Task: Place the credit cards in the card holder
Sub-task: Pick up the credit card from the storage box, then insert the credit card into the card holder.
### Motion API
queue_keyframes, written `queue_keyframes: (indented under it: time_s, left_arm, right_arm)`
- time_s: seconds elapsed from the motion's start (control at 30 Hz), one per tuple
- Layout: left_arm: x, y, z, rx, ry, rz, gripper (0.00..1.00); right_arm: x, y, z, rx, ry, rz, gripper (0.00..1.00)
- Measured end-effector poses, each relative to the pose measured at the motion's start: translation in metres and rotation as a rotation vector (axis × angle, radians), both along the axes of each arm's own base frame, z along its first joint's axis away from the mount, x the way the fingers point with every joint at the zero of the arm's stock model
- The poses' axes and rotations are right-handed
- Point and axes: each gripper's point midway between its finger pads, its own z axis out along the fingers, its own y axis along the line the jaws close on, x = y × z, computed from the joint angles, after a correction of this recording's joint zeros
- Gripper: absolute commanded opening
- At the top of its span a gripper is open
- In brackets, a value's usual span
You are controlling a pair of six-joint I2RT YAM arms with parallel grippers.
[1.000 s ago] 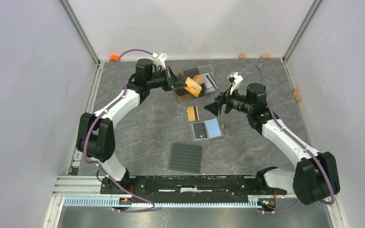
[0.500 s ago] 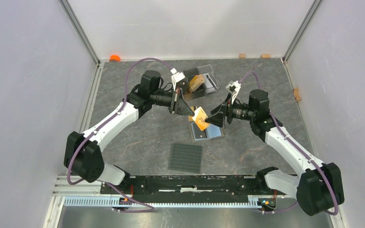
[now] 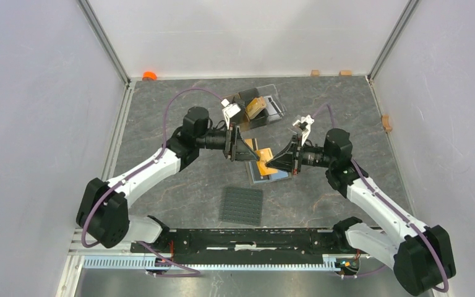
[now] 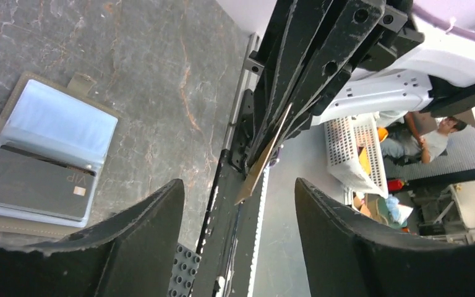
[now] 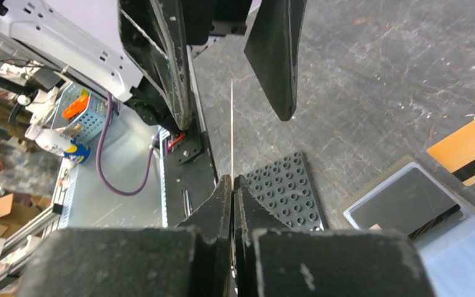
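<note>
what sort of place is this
Most likely a robotics lab test cell: a stone-patterned table walled by white panels on metal framing, and, past its edge in the left wrist view, a person and a white basket.

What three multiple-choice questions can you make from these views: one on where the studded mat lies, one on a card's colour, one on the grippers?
1. Where is the studded mat relative to the card holder? A nearer the arm bases; B on top of it; C beyond it, by the far wall.
2. What colour is the pocketed card? A white; B black; C red.
3. Which gripper clamps the gold-orange card held in the air? A left; B right; C neither.
1 A, the top view shows it between holder and bases. 2 B, it looks dark in the left wrist view. 3 B, the right gripper is shut on its edge; the left gripper stands open.
</note>
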Motion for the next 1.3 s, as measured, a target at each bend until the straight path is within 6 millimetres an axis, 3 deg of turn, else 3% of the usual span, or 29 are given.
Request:
queue_keyframes:
  time_s: [0.1, 0.17, 0.27, 0.4, 0.5, 0.63, 0.7, 0.77, 1.07, 1.13, 1.3]
  left_arm:
    - [-0.004, -0.002, 0.000, -0.067, 0.022, 0.032, 0.71]
    - [-0.008, -0.006, 0.003, -0.110, 0.042, 0.035, 0.62]
    - [-0.019, -0.014, 0.009, -0.168, 0.065, 0.017, 0.33]
    - [-0.027, -0.019, 0.019, -0.229, 0.074, 0.010, 0.03]
    - [-0.026, -0.018, 0.021, -0.249, 0.066, 0.017, 0.02]
    - [-0.024, -0.018, 0.013, -0.241, 0.080, 0.046, 0.02]
    - [-0.020, -0.018, 0.009, -0.229, 0.092, 0.075, 0.02]
    - [-0.012, -0.017, 0.000, -0.195, 0.116, 0.127, 0.02]
    - [0.014, -0.013, -0.068, 0.015, 0.264, 0.349, 0.02]
    - [0.015, -0.017, -0.091, 0.070, 0.310, 0.370, 0.02]
    - [0.006, -0.026, -0.140, 0.189, 0.409, 0.384, 0.02]
  right_arm:
    - [-0.002, -0.001, 0.010, 0.060, -0.019, -0.032, 0.00]
    - [-0.003, 0.000, 0.018, 0.108, -0.018, -0.035, 0.00]
    - [-0.003, 0.002, 0.024, 0.147, -0.008, -0.035, 0.00]
    - [-0.003, 0.003, 0.032, 0.177, -0.010, -0.033, 0.00]
    - [-0.002, 0.003, 0.034, 0.182, -0.009, -0.041, 0.12]
    - [0.005, 0.001, 0.024, 0.141, -0.007, -0.087, 0.55]
    - [0.013, -0.003, 0.014, 0.098, -0.001, -0.138, 0.70]
    - [0.024, -0.009, 0.002, 0.042, -0.003, -0.206, 0.79]
    - [0.075, -0.068, -0.074, -0.338, -0.005, -0.602, 0.82]
    - [0.081, -0.082, -0.092, -0.428, 0.004, -0.656, 0.80]
    - [0.090, -0.096, -0.114, -0.527, 0.003, -0.706, 0.74]
